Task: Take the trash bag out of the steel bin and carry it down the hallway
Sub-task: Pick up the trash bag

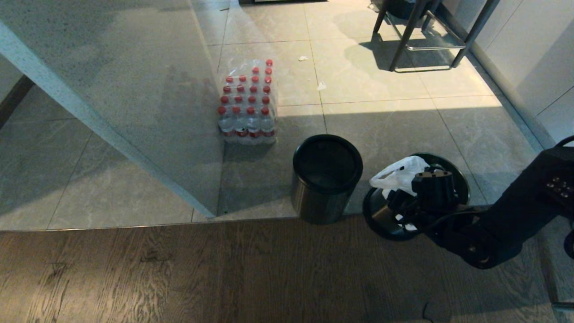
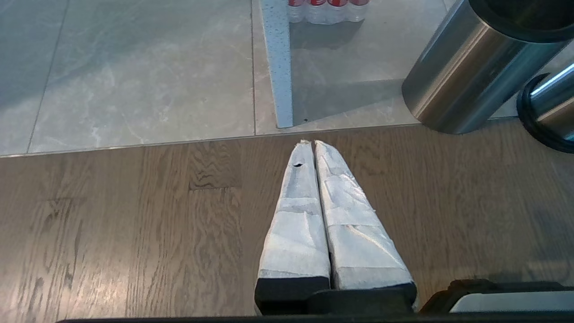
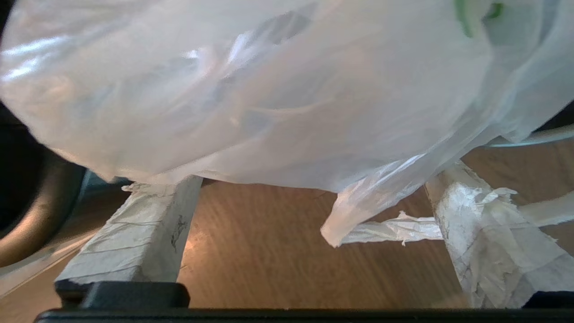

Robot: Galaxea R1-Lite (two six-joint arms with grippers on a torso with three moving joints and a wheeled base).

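Underfoot, grey stone-look tiled floor (image 1: 394, 134) farther out, meeting wood-plank floor (image 1: 179, 273) along a straight seam nearest the robot. Slanting across the tiles on the robot's left, a pale speckled partition (image 1: 103, 121) ending just short of that seam. Far off at the tiles' right rear corner, dark metal legs of a stool (image 1: 417, 40).

By the partition's right side, a shrink-wrapped pack of red-capped water bottles (image 1: 247, 105). Nearer, upright on the tiles and touching the seam, an empty steel bin with no base band (image 1: 326, 179), black rim on top. Just to its right, straddling the seam, the steel bin (image 1: 459, 177) tipped to the right, black base band (image 1: 374, 222) resting over the wood.

Spilling from that tilted bin's mouth, the trash bag (image 1: 397, 176), white and crinkled, partly out over the rim on the side toward the other bin.

Reaching in from the right edge, the black right arm (image 1: 515, 211), with the right claw (image 3: 309, 224) at the bin's mouth: taped fingers (image 3: 134, 237) spread wide, released, bag film draped over and between them, one thin strip lying across a finger, nothing pinched.

Low over the wood planks, the left claw (image 2: 309, 146), taped fingers pressed together, clenched on nothing.
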